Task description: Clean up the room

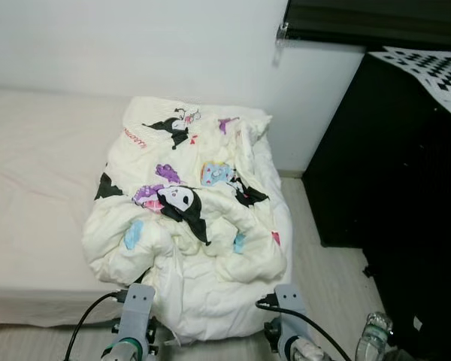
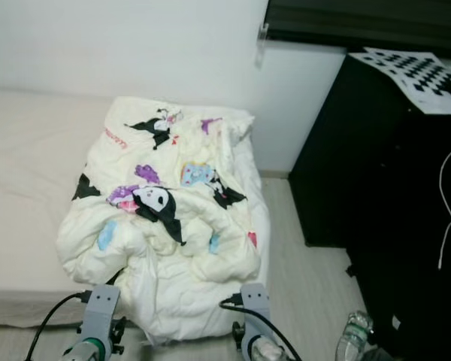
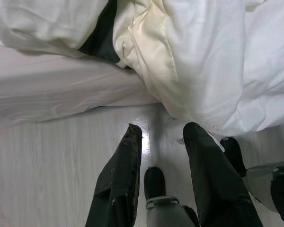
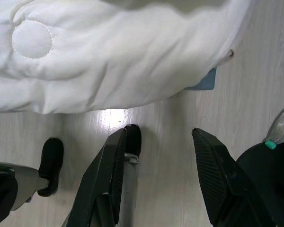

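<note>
Here a crumpled cream comforter (image 1: 192, 226) with cartoon prints lies bunched on the right end of the bed (image 1: 37, 188), its near edge spilling toward the pale floor (image 1: 323, 263). The left gripper (image 3: 162, 135) and right gripper (image 4: 163, 137) hang low over the floor just before it, fingers apart, holding nothing. A plastic bottle (image 1: 372, 335) stands near the black cabinet (image 1: 406, 188) at right.

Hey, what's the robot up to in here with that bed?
Nothing is being held yet. The robot stands at the edge of the bed, facing a crumpled cartoon-print comforter that spills over the mattress toward the floor. Its left gripper and right gripper both hang open above the floor. A plastic bottle stands nearby.
</note>
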